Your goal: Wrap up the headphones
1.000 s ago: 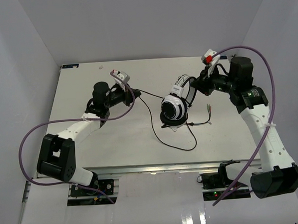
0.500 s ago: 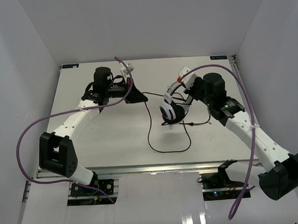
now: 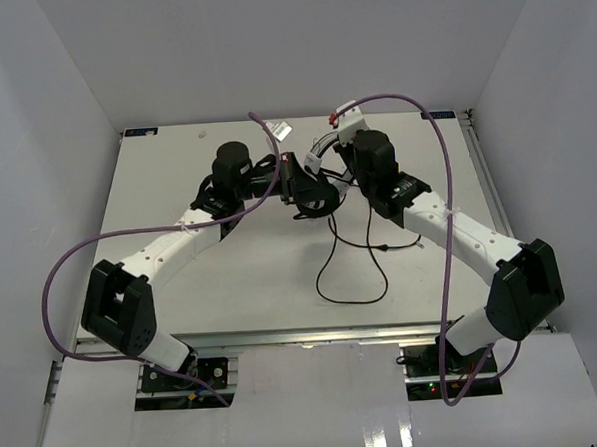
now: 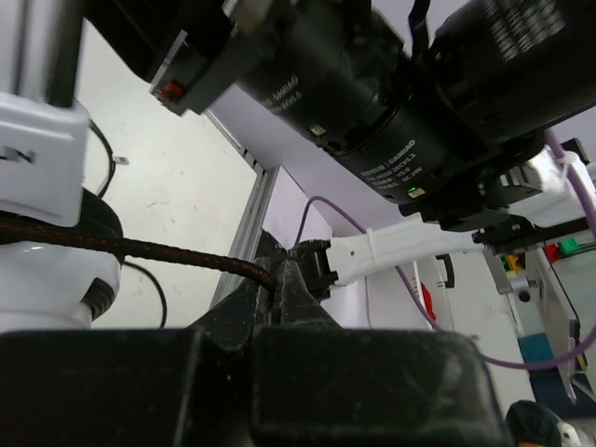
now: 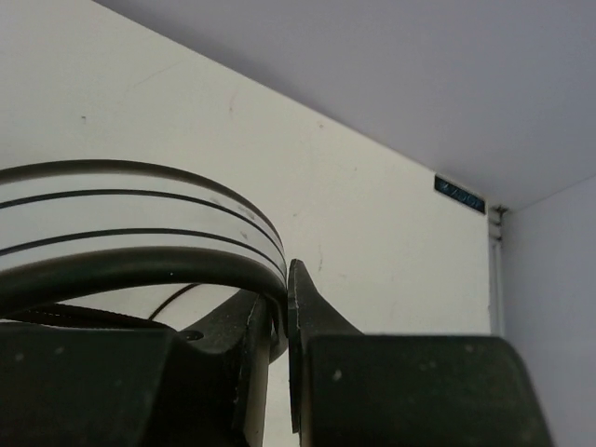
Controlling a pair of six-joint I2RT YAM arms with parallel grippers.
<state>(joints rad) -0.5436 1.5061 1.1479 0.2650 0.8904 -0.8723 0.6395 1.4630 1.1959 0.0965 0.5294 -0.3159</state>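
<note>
The headphones (image 3: 315,195) hang above the middle back of the table between my two grippers. My right gripper (image 3: 357,143) is shut on the white, black-striped headband (image 5: 140,209); its tips (image 5: 282,296) pinch the band's end. My left gripper (image 3: 299,186) is shut on the thin dark cable (image 4: 140,248) right beside a white earcup (image 4: 42,279); the cable runs on past its tips (image 4: 277,284). The rest of the cable (image 3: 319,281) drops to the table and lies in a loose loop in front of the headphones. The plug is too small to pick out.
The purple arm cables (image 3: 429,137) arch above both arms. The right arm's body (image 4: 391,112) fills the upper part of the left wrist view, very close to the left gripper. The white walls (image 3: 270,55) stand behind and at both sides.
The right arm swung left with the headphones, carrying them toward the table's middle back. The left gripper moved right with the cable and now sits against the headphones. The cable loop shifted right.
</note>
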